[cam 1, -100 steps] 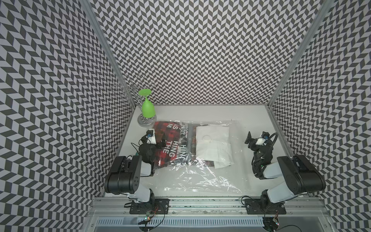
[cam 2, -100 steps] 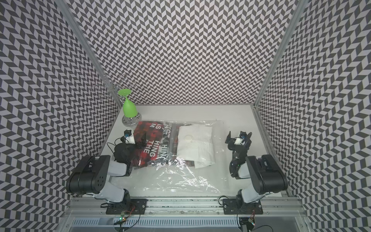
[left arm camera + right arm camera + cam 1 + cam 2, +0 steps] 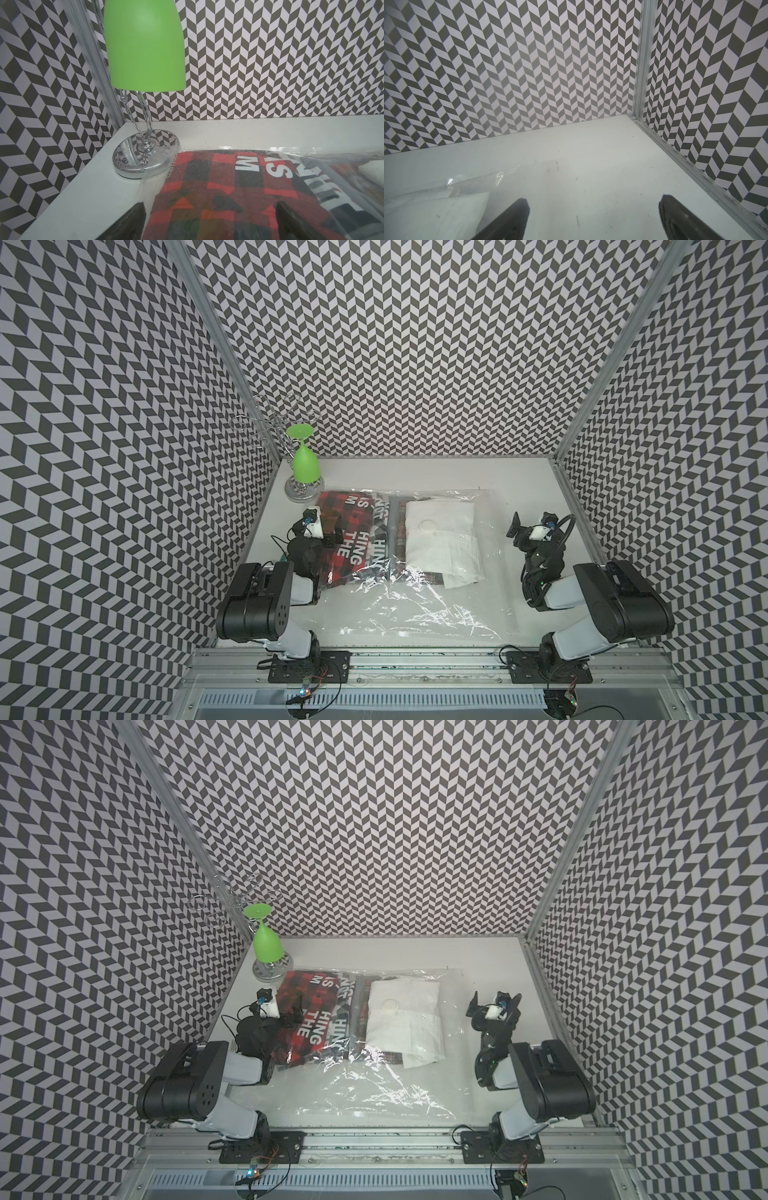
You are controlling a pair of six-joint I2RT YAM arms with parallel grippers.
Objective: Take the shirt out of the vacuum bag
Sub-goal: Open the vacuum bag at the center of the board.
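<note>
The see-through vacuum bag [image 3: 415, 614] lies flat on the white counter [image 3: 415, 477]. The white shirt [image 3: 444, 547] is folded up inside it, near the middle, under the small round valve [image 3: 428, 525]. Beside it, toward the robot's left, a red and black cloth [image 3: 207, 172] with big white letters is in the bag too. The part of the bag near the robot is empty and crinkly. I cannot see where the bag opens.

The left claw [image 3: 209, 205] is wide and holds nothing. It hangs low over the red and black cloth, maybe to press the bag down. The right claw [image 3: 593, 199] is wide and empty too, over bare counter just beside the bag. With 1 claw on each side, 1 could hold the bag while the other pulls.

In the far left corner a green glass [image 3: 305, 464] hangs upside down on a shiny rack [image 3: 301, 491]. A bag corner lies on its foot, so a hard tug could bump it.
</note>
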